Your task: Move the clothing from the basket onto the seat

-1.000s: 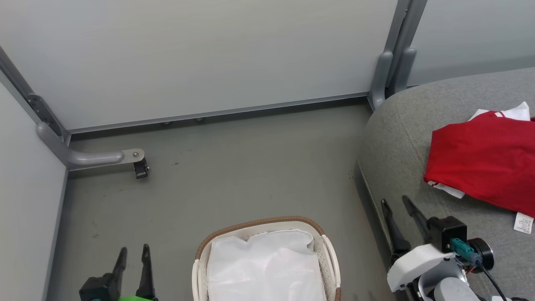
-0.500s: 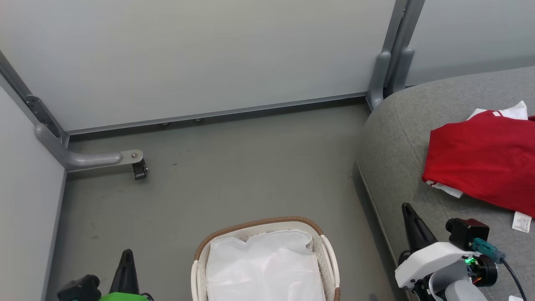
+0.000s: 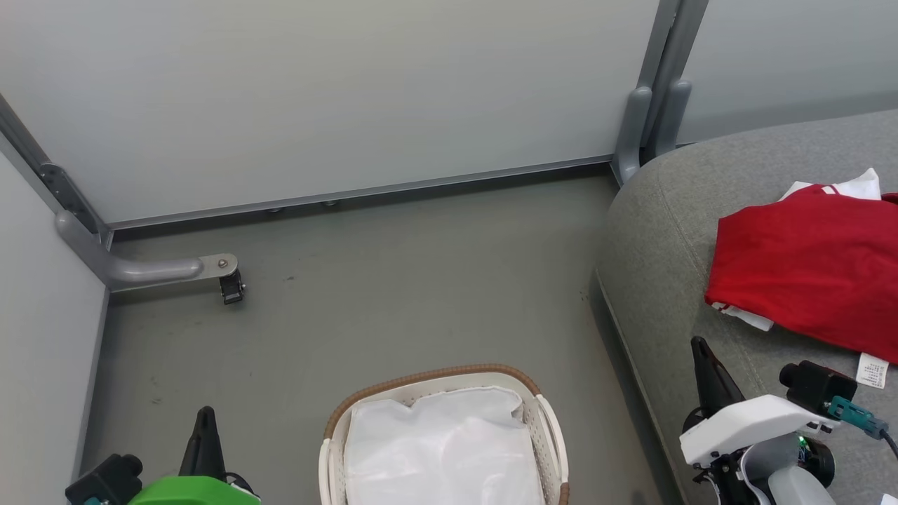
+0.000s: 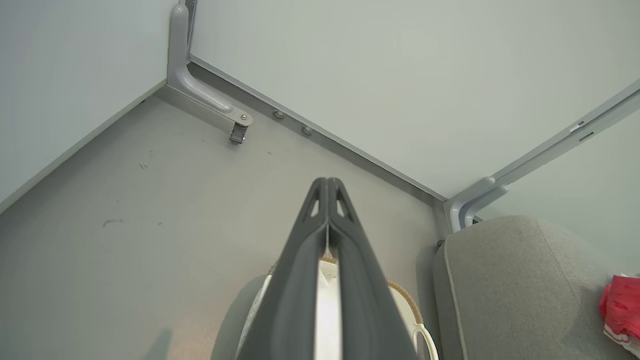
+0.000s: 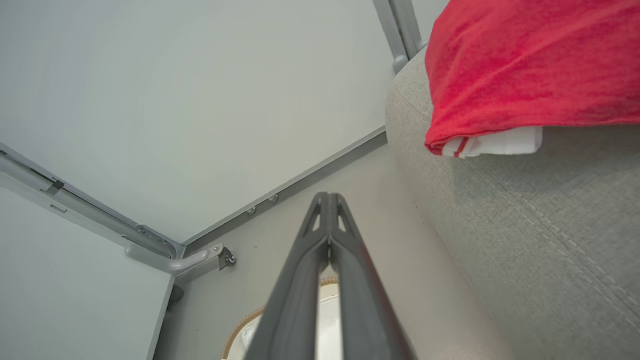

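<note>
Both grippers are pinched fully together with nothing held between their fingers. In its own wrist view the left gripper (image 4: 327,184) shows its two dark fingers meeting at the tips above the grey floor (image 3: 393,301), with the brown woven rim of the basket (image 3: 435,375) just under them. The right gripper (image 5: 328,199) shows the same closed pair in its wrist view, over the strip of floor alongside the rounded side edge of the seat (image 3: 659,231). The red clothing (image 3: 807,273) lies on the seat, inward from that side edge and running out past the right border of the head view. White trim peeks out at its near-left corner and white fabric at its far edge, and a small white label (image 3: 872,369) hangs at its near edge. Whether the heap is one garment or two cannot be told. The basket stands on the floor just beside the seat's side edge, well apart from the corner where the pale wall panels (image 3: 351,98) meet, and inside it lies a crumpled white liner cloth (image 3: 442,449). From the head view the right gripper's fingers point toward the clothing without touching it, and the left gripper sits at the basket's left side, clear of its rim. A grey metal bracket (image 3: 161,268) with a small caster juts out over the floor from the left wall panel
</note>
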{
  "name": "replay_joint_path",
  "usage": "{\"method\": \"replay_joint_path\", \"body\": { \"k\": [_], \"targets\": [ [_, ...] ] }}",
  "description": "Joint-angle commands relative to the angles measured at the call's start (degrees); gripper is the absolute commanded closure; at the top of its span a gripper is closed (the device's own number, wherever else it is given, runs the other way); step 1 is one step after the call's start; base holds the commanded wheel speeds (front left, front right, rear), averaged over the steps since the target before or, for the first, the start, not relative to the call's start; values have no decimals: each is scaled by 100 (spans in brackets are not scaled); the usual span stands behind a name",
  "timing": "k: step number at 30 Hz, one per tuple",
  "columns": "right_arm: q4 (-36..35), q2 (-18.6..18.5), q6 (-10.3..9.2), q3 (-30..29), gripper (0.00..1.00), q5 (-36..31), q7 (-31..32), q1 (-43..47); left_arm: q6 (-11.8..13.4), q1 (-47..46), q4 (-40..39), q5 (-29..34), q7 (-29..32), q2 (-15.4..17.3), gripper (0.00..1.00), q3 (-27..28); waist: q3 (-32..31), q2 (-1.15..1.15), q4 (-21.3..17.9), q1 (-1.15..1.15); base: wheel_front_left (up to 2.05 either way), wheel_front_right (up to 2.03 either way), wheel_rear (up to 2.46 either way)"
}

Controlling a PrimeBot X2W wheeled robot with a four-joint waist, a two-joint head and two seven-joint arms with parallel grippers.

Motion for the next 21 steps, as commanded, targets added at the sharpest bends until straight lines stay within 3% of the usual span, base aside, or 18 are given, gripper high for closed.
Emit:
{"method": "replay_joint_path", "body": {
  "k": [1,21],
  "targets": [
    [-112,-24,-2,-50,100,230,52,-47,-26,-203,-116,-233,57,26,100,45,-2,0,-4,0,0,0,0],
    [-260,-32,-3,-267,100,1775,446,-29,-63,-377,-267,-1727,453,32,100,154,-23,0,-55,0,0,0,0]
  ]
}}
